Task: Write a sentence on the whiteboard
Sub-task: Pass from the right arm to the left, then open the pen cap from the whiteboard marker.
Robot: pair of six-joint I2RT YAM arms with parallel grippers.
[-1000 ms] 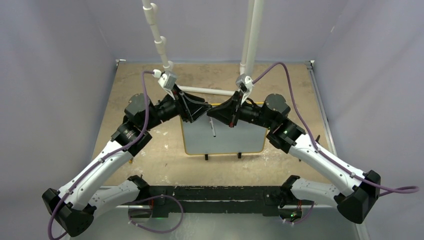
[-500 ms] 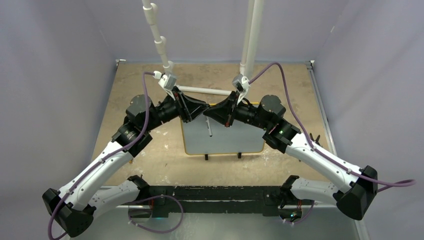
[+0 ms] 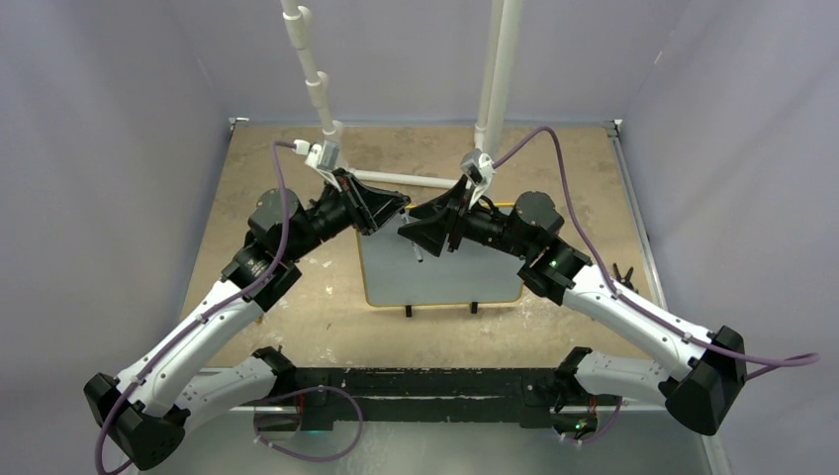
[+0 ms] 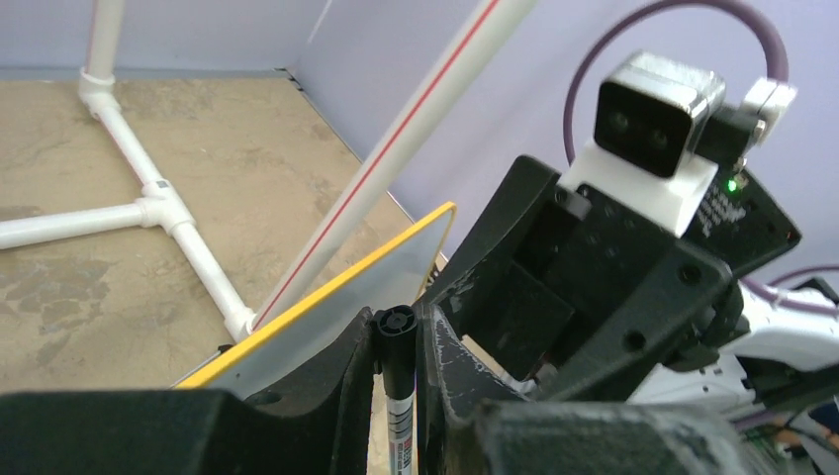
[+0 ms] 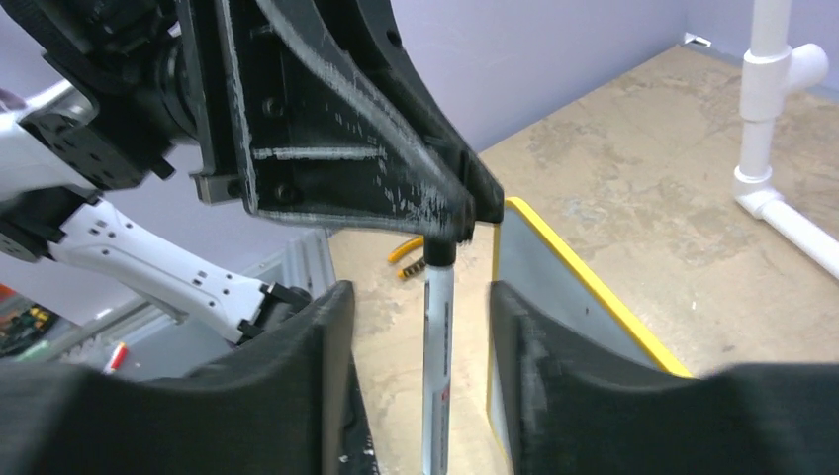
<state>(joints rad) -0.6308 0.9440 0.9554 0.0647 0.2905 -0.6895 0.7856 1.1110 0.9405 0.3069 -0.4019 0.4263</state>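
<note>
**A:** From above, where do we stand?

**B:** The whiteboard (image 3: 455, 277) stands tilted up on the desk (image 3: 317, 327) between our two arms, with its far edge under the tools. The left tool (image 3: 394, 210) and the right tool (image 3: 412, 230) meet nose to nose over that edge. The marker (image 3: 419, 253) shows as a pale sliver just below them. We can make out no sentence on the whiteboard from here, and anything that fine would be too small to tell.

**A:** And our left wrist view?

**B:** The left fingers (image 4: 348, 348) stand narrow, pressed against both sides of the marker (image 4: 399, 396). Its black end sits just proud of them. The yellow edge of the whiteboard runs close behind.

**A:** The right wrist?

**B:** Our right fingers (image 5: 317, 327) stand wide, with a clear gap on either side of the marker (image 5: 436, 346). The marker hangs from the tips of the left tool above, so the right tool holds nothing. The whiteboard (image 5: 554, 297) stands just beside.

**A:** Which step, then?

**B:** We judge it a handover of the marker, with the left tool holding it. As far as we can see, the writing is not yet begun.

**A:** What does the next move ask of us?

**B:** The right tool should close on the barrel before the left tool lets go. The right tool must then bring the writing tip down onto the grey face of the whiteboard. We cannot tell which end is the tip, or whether a cap is on.
</note>
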